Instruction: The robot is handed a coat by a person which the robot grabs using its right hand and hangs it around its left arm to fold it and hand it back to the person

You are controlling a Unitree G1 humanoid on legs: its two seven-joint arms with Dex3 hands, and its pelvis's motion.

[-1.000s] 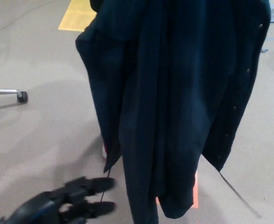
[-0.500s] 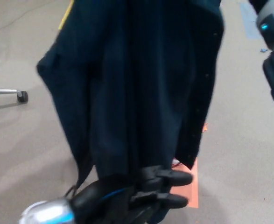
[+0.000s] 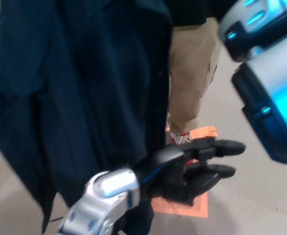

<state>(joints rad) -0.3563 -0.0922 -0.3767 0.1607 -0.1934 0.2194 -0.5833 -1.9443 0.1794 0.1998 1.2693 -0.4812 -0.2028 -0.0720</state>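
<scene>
Just left of the left hand [image 3: 197,164], which is spread wide and empty, the coat [image 3: 75,88] hangs in limp, soft folds against the forearm [image 3: 109,196]. It is probably light yet prone to slide off, so grip it high, bunching the cloth. The right hand is out of view.

The left hand [image 3: 194,166] is glossy black with thick rounded fingers and a thin blue line on its back, behind it a silver wrist [image 3: 109,188]. The right arm [image 3: 268,83] is silver-grey with black panels and glowing blue patches. The person wears khaki trousers [image 3: 189,73] and a black top [image 3: 187,12].
</scene>
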